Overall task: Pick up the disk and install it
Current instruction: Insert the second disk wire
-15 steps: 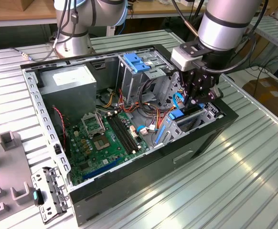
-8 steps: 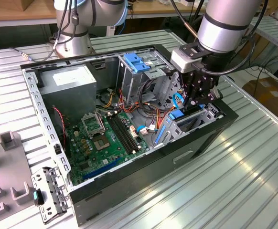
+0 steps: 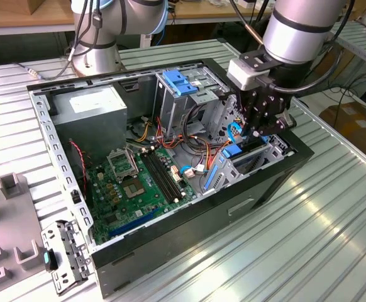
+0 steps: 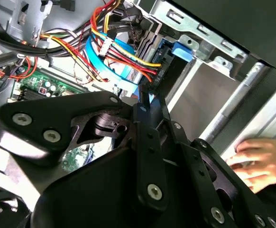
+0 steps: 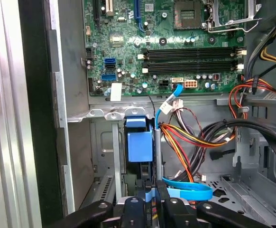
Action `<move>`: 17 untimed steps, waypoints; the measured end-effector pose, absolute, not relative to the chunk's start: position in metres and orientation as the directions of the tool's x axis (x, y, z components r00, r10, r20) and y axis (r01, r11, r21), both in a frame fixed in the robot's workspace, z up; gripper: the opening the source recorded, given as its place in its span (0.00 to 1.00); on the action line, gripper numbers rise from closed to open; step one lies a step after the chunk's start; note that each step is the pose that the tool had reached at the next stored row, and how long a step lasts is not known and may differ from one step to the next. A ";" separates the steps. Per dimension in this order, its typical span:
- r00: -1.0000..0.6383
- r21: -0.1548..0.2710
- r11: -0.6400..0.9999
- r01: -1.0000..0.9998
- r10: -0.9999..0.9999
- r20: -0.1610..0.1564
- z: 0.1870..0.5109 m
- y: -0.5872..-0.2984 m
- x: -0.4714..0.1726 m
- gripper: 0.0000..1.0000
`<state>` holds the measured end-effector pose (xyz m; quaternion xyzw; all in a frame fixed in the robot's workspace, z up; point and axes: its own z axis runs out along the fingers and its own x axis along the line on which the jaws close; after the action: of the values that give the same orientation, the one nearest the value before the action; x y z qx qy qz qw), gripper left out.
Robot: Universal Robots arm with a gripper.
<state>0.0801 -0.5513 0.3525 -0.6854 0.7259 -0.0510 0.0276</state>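
The disk [image 5: 140, 145] stands on edge, partly down in the metal drive bay [image 3: 258, 157] at the front of the computer case [image 3: 170, 251], its blue rail tab facing up in the first wrist view. My fingers [image 5: 150, 202] are closed on its upper edge. I judge the care here is keeping it square to the bay walls and pressing evenly, clear of the blue cable [image 5: 188, 190] and wire bundle [image 5: 185, 137] beside it. A person's hand [image 4: 259, 159] rests just outside the case.

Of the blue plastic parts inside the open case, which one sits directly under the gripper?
The blue-railed disk, standing in the drive cage below the gripper; the paler blue slotted bracket lies atop the upper bay, toward the exterior view's left.
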 end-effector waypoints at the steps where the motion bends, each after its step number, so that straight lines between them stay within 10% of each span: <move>1: -0.059 -0.112 0.055 -0.992 -0.998 0.030 0.356 -0.551 0.080 0.24; 17: -0.059 -0.112 0.055 -0.992 -0.998 0.030 0.359 -0.551 0.080 0.11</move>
<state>0.0800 -0.5513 0.3589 -0.6854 0.7259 -0.0510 0.0276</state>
